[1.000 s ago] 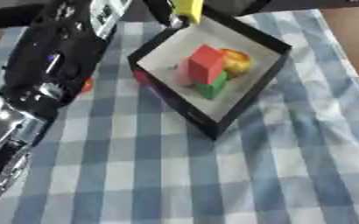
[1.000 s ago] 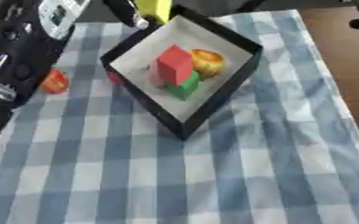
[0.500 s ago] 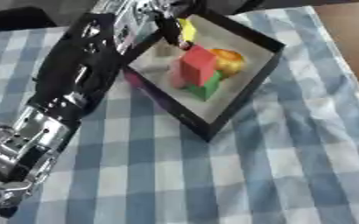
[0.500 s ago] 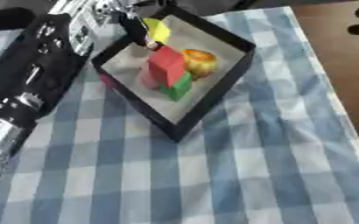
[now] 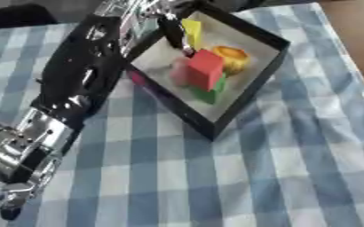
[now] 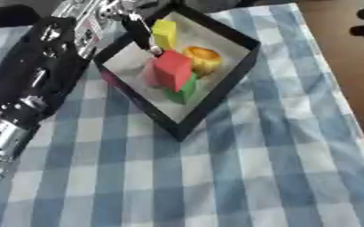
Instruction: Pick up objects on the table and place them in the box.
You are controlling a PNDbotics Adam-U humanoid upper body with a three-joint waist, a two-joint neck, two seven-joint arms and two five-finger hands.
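The left hand (image 5: 150,15) has released a yellow block (image 6: 164,32) from its fingers inside the black box (image 5: 251,91), where a crooked move could topple the red block (image 5: 203,69).

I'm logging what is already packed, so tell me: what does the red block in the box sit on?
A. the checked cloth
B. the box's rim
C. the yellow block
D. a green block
D: in the box, the red block sits atop a green block, with the yellow block apart at the far corner.
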